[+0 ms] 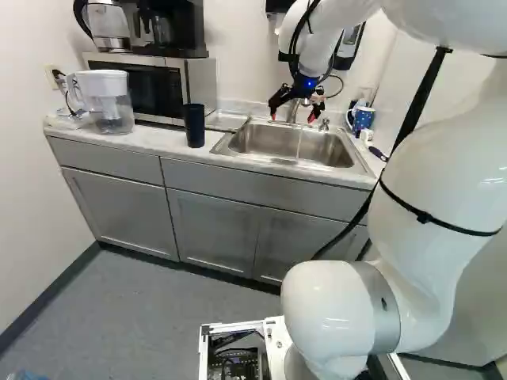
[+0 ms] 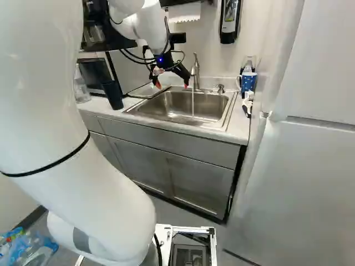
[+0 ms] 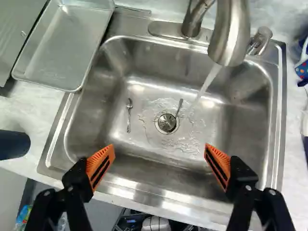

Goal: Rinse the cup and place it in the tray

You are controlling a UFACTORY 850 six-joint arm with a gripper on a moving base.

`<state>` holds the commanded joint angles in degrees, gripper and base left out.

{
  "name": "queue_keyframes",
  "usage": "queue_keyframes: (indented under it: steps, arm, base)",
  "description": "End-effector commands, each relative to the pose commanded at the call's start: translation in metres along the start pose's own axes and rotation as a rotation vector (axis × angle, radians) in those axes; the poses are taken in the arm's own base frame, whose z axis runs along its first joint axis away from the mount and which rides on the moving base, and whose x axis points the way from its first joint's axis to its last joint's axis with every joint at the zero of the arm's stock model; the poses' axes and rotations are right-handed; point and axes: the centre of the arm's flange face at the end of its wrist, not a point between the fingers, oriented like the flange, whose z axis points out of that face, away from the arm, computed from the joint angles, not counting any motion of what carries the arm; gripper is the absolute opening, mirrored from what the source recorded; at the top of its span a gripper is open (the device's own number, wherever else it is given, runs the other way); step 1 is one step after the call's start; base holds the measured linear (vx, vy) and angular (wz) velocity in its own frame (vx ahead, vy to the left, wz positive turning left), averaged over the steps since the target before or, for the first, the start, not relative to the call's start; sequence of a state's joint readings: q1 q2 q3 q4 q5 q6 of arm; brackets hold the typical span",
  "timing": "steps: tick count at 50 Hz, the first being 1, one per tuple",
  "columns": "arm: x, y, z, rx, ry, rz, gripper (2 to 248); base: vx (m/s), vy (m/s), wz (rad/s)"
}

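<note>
On the counter [image 1: 158, 142] in the left base view, your dark cup [image 1: 195, 127] stands beside the sink [image 1: 257, 139]; your gripper [image 1: 292, 118] hangs above the basin.
Right base view: the tray [image 2: 146, 91] lies near the cup.
Wrist view: your jaws stand wide apart, empty.

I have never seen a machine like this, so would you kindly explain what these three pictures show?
This is one robot: a jointed white arm on a moving base. Two pictures look ahead from the base, one from its left and one from its right. The third looks from the wrist along the black tool, whose orange-padded fingers stand open, holding nothing.

Ahead is a stainless steel sink with two small metal utensils inside and water running from a metal faucet. A shallow metal tray and a tall dark cup are on one side, a blue dotted mug on the other.
</note>
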<state>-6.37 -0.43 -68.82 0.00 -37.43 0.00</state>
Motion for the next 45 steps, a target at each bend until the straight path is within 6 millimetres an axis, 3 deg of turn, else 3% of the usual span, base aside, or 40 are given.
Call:
queue_keyframes:
  steps: [21,45]
  arm:
    - [0.0,-0.002,0.0,0.002,0.0,-0.003,247]
    - [-0.002,-0.04,-0.001,0.042,0.0,-0.069,247]
  base:
    - [0.0,0.0,0.0]
    - [0.0,0.0,0.0]
